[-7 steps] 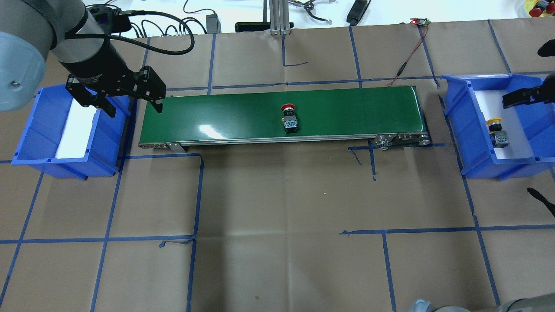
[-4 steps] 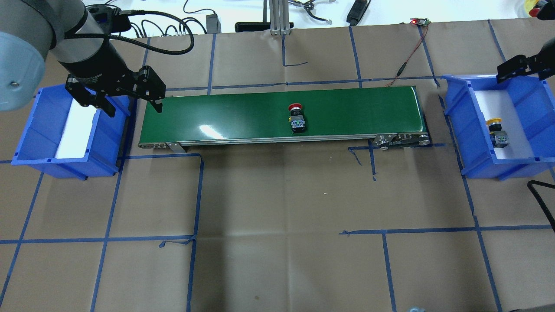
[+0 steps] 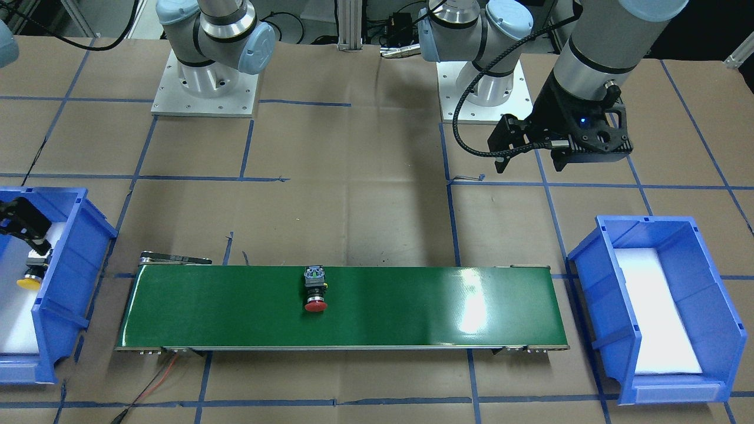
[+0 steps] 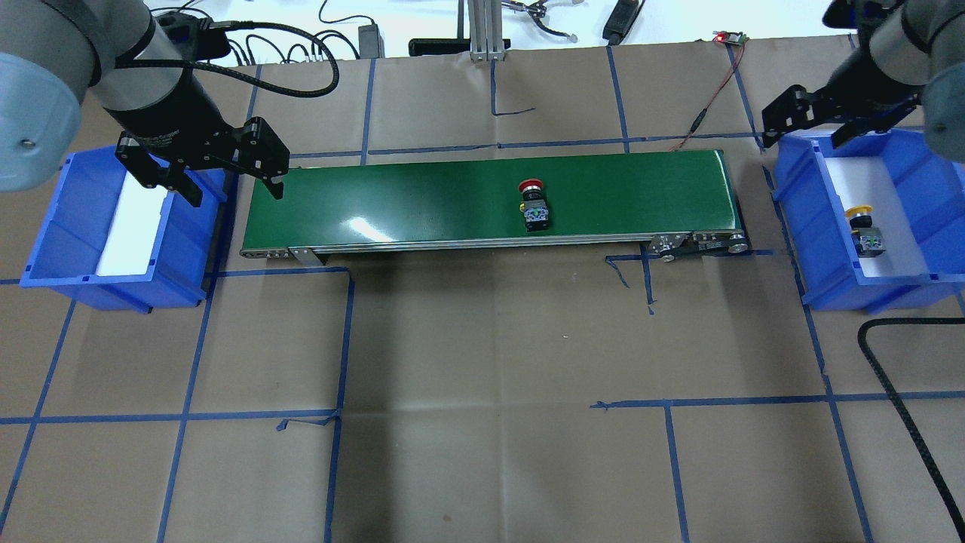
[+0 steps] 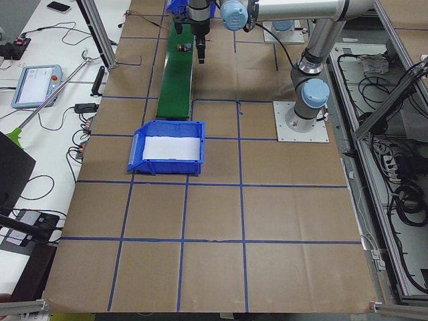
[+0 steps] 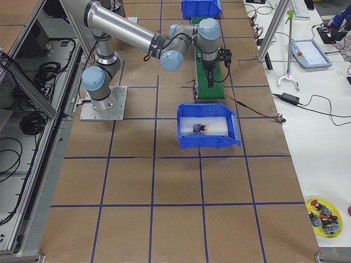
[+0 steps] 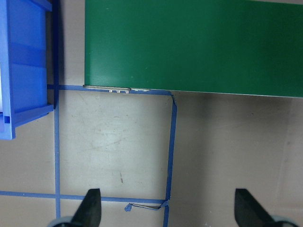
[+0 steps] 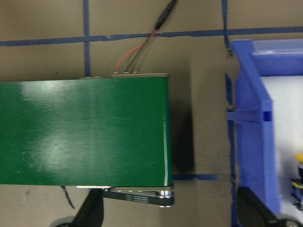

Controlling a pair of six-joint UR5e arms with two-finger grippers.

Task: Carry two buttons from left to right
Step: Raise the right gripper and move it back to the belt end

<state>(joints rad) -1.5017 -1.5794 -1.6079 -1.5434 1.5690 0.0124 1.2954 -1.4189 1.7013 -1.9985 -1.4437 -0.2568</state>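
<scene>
The red-capped button [image 4: 534, 205] lies on its side on the green conveyor belt [image 4: 422, 192], right of the middle; it also shows in the front view [image 3: 315, 290]. The yellow-capped button [image 4: 865, 230] lies in the right blue bin [image 4: 791, 196] and at the edge of the right wrist view [image 8: 298, 182]. My left gripper [image 4: 230, 188] is open and empty above the belt's left end, beside the left blue bin [image 4: 53, 226]. My right gripper [image 4: 805, 139] is open and empty above the gap between the belt's right end and the right bin.
The left bin holds only a white pad [image 4: 132, 226]. A red-black wire [image 4: 709, 105] runs from the belt's far right corner. A black cable [image 4: 905, 400] hangs at the lower right. Cables and tools lie along the far table edge.
The red-capped button has travelled to the right along the belt. My right gripper has moved from over the right bin to its far left corner, by the belt's end. My left gripper has stayed put.
</scene>
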